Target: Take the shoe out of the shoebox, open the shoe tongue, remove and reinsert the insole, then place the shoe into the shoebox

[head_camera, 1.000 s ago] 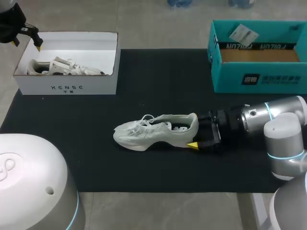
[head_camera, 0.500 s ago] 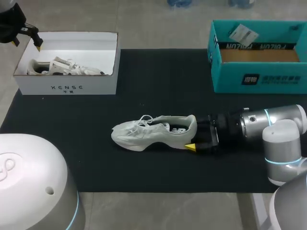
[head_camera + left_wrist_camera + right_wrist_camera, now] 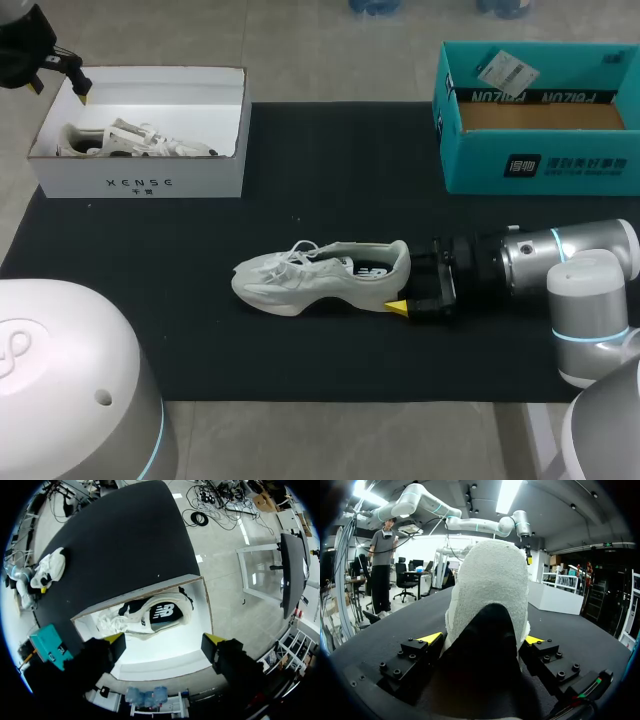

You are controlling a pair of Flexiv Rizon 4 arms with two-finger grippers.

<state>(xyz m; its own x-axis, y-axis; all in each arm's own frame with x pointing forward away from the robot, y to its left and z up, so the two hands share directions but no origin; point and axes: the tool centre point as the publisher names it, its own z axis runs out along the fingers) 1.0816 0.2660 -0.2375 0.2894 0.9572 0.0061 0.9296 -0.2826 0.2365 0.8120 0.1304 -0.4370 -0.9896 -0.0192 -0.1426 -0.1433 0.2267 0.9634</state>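
Note:
A white shoe point(image 3: 310, 275) lies on its sole on the black mat point(image 3: 330, 170), toe to the left. My right gripper point(image 3: 405, 283) is at its heel; in the right wrist view the shoe point(image 3: 492, 580) fills the gap and both yellow-tipped fingers press its sides, so my right gripper point(image 3: 482, 639) is shut on the heel. At the far left corner my left gripper point(image 3: 62, 75) hangs open above the white shoebox point(image 3: 140, 185). Seen from the left wrist, my left gripper point(image 3: 164, 640) is empty over the shoebox point(image 3: 165, 660), which holds a second shoe point(image 3: 150, 615).
A teal shoebox point(image 3: 540, 165) with a cardboard insert and a paper tag stands at the mat's back right. The second shoe point(image 3: 135, 140) lies in the white box. Bare mat stretches between the two boxes and in front of the shoe.
My right gripper has pushed in a little to the left and closed onto the heel; the shoe has slid slightly left with it. The left arm has not moved.

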